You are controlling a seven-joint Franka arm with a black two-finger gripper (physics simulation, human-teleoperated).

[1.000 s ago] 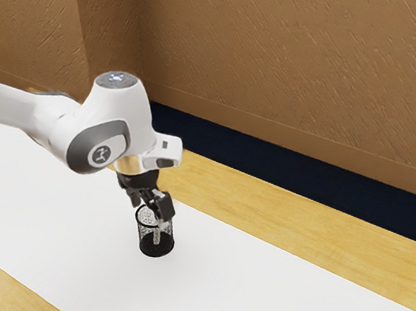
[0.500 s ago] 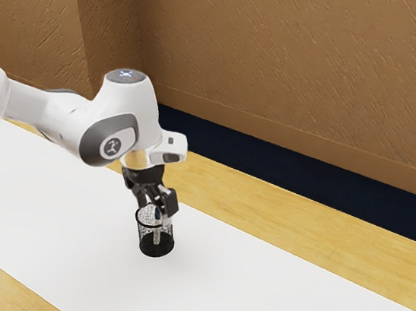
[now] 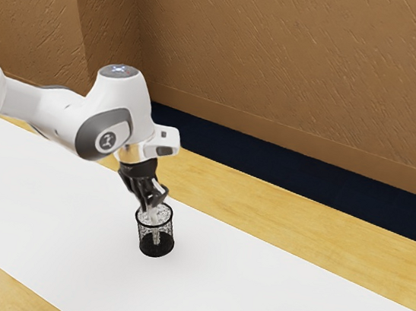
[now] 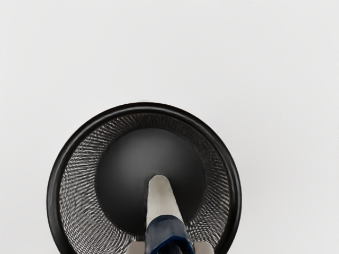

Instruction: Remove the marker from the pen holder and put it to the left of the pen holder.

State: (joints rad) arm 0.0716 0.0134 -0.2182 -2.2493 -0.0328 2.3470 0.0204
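Note:
My gripper (image 3: pixel 156 201) is over the mouth of the black mesh pen holder (image 3: pixel 156 249), its fingers closed around the marker's upper part. The marker (image 3: pixel 157 235) stands inside the holder, its pale body visible through the mesh. In the wrist view, the marker (image 4: pixel 162 202) has a light grey body leading down into the holder and a dark blue section nearer my hand. The gripper (image 4: pixel 169 248) has a pale fingertip against each side of that blue section. The round rim of the pen holder (image 4: pixel 54 190) surrounds the marker; its dark floor shows beyond the marker's tip.
The holder stands upright on a long white table surface (image 3: pixel 265 301). Pale wood strips (image 3: pixel 324 267) border it, and a dark blue band (image 3: pixel 304 185) runs along the foot of the brown wall (image 3: pixel 296 67).
My hand first shifted toward the exterior view's right, then slightly back left over the holder. The fingers, apart before, have closed on the marker. The holder has stayed in place.

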